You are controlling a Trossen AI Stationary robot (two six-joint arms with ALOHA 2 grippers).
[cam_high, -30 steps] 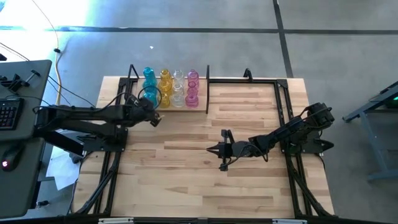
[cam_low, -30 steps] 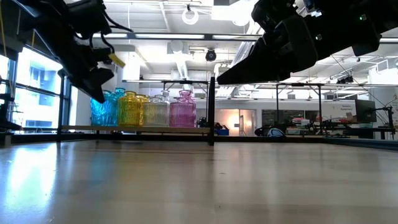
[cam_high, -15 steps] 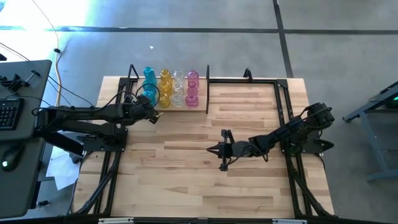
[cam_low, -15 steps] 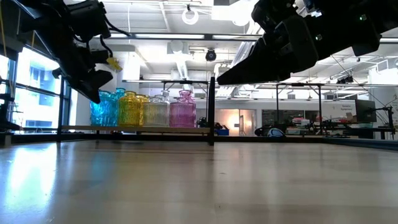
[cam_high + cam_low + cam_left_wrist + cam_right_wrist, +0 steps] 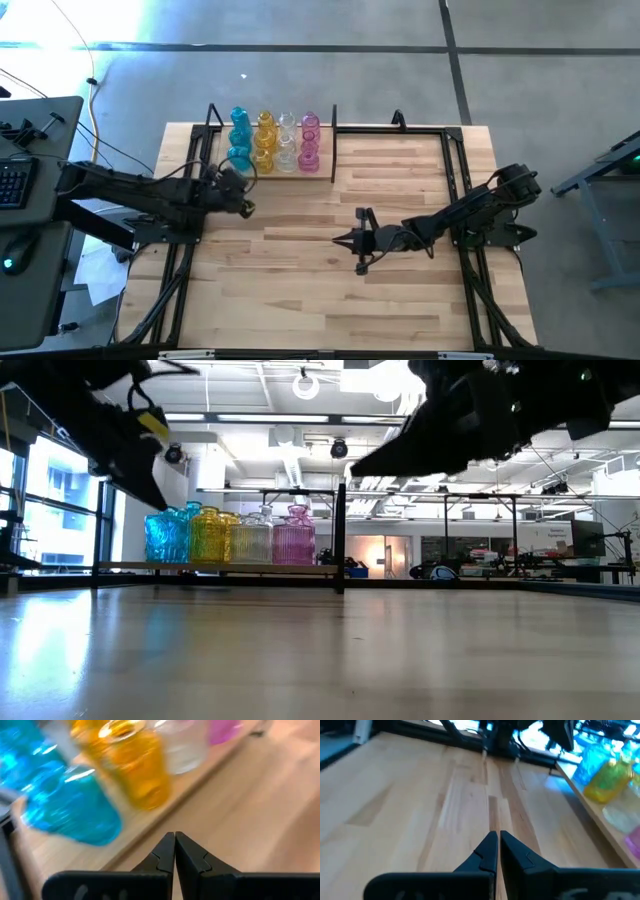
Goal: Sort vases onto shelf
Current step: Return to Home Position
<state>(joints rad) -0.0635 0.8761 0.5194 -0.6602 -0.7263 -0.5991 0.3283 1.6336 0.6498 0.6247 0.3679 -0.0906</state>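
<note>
Glass vases point(image 5: 287, 145) stand grouped on the shelf point(image 5: 290, 174) at the far left of the surface point(image 5: 300, 290), ranked by colour: blue at the left end, then amber, clear and pink. They stand close together; whether neighbours touch cannot be told. No vase shows loose on the surface, so the sorting reads as complete and only the parking of the arms is outstanding.

Left gripper point(image 5: 243, 205) hangs just in front of the shelf, near its blue end. Its wrist view shows the fingers point(image 5: 165, 852) pressed together and holding nothing, with the front blue vase point(image 5: 70, 812) and an amber vase point(image 5: 134, 772) close ahead. Right gripper point(image 5: 340, 240) waits over the middle of the surface, well apart from the shelf, its fingers point(image 5: 485, 850) likewise pressed together and empty.

Risk assessment: the hazard lies with the left arm. Its wrist and cable loop sit near the shelf's left post point(image 5: 210, 118) and the blue vases. A withdrawal that swings toward the shelf, rather than straight away from it, could clip the post or the front blue vase. With glass packed this tightly, one knock would likely carry along the row, and a front vase could tip off the edge. The right arm poses no evident risk.
</note>
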